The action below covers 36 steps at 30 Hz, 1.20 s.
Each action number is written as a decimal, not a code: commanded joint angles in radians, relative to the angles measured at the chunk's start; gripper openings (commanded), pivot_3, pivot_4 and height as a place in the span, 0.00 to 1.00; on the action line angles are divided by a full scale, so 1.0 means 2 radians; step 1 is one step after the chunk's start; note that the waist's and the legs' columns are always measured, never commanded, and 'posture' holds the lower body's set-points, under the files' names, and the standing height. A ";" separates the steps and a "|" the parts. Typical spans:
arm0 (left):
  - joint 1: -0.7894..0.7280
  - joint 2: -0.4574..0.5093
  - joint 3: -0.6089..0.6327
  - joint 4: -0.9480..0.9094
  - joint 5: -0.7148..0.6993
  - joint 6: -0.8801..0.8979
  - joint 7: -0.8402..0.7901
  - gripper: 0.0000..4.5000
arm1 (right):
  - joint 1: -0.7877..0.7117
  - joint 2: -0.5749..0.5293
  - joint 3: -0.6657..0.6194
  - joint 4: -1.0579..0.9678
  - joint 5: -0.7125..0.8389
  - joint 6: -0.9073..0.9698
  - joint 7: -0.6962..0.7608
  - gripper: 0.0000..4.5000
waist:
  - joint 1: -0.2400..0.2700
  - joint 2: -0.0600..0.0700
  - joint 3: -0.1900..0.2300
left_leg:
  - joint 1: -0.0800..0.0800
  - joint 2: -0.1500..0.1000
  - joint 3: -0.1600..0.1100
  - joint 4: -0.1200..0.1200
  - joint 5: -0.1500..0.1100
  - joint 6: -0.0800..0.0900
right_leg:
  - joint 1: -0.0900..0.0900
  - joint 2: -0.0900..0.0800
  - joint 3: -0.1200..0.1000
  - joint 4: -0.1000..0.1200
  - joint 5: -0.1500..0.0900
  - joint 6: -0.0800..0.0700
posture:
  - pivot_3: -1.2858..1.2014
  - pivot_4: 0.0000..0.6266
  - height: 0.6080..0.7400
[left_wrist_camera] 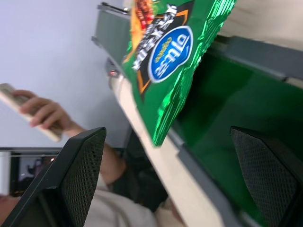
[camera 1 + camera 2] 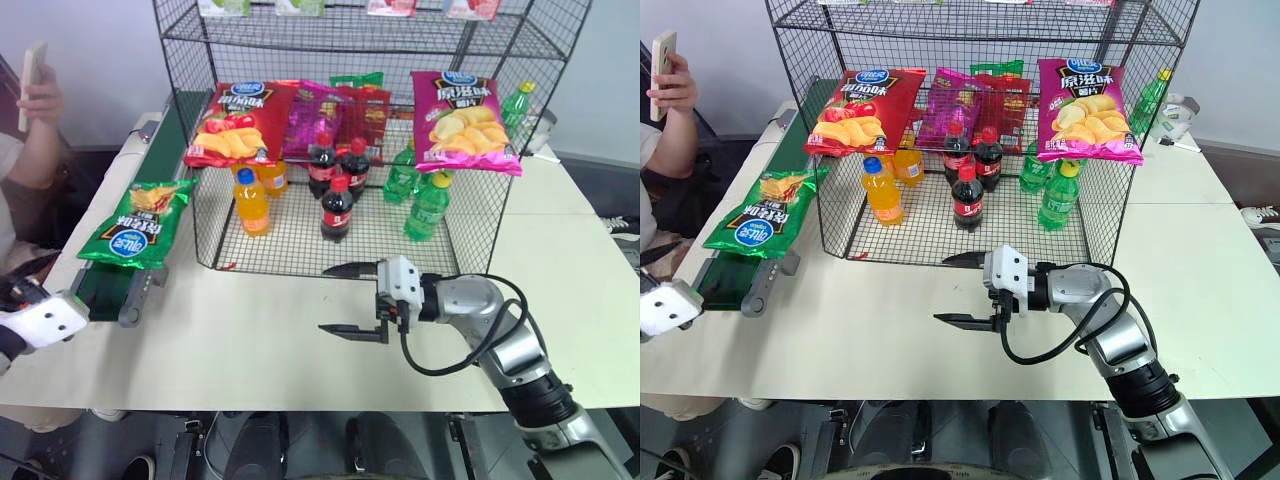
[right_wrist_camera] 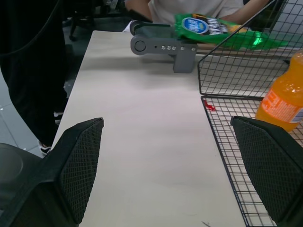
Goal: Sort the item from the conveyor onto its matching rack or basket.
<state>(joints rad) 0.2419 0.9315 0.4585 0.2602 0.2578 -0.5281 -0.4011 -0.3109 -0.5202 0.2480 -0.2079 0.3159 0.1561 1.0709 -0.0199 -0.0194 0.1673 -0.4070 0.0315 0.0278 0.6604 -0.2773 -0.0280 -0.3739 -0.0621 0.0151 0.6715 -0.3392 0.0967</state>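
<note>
Bright, even indoor light, soft shadows on the table, and glare on the green bag.

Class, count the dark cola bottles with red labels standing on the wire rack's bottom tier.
3: one cola bottle stands in front, the second and third side by side behind it. More may be hidden behind the hanging chip bags.

The green chip bag runs off the frame's edge beyond the left gripper's fingers (its far end unseen); the conveyor beneath it is likewise cut off.
</note>
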 commanded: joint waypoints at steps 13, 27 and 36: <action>-0.066 0.008 -0.071 0.043 0.018 -0.014 0.022 0.99 | -0.022 -0.008 -0.018 -0.008 -0.009 -0.008 -0.012 1.00 | 0.001 0.000 0.000 | 0.000 0.000 0.000 0.001 0.000 0.000 | 0.000 0.000 0.000 0.002 0.000 0.000 | 0.52 0.24 0.99; -0.108 0.014 -0.112 0.075 0.035 -0.025 0.042 0.99 | -0.020 -0.009 -0.016 -0.012 -0.015 -0.008 -0.022 1.00 | 0.003 0.000 0.000 | 0.000 0.000 0.000 0.002 0.000 0.000 | 0.000 0.000 0.000 0.004 0.000 0.000 | 0.52 0.24 0.99; -0.139 0.013 -0.139 0.106 0.031 -0.031 0.048 0.25 | -0.021 -0.011 -0.020 -0.009 -0.018 -0.008 -0.026 1.00 | 0.002 0.000 0.000 | 0.001 0.000 0.000 0.002 0.000 0.000 | 0.000 0.001 -0.001 0.004 0.000 0.000 | 0.52 0.24 0.99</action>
<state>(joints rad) -0.0191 0.9512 0.1740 0.4706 0.3201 -0.5899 -0.3215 -0.3417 -0.5367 0.2309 -0.2081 0.2776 0.1563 1.0253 -0.0151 -0.0192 0.1671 -0.4055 0.0308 0.0285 0.6643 -0.2770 -0.0278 -0.3747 -0.0610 0.0135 0.6803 -0.3392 0.0970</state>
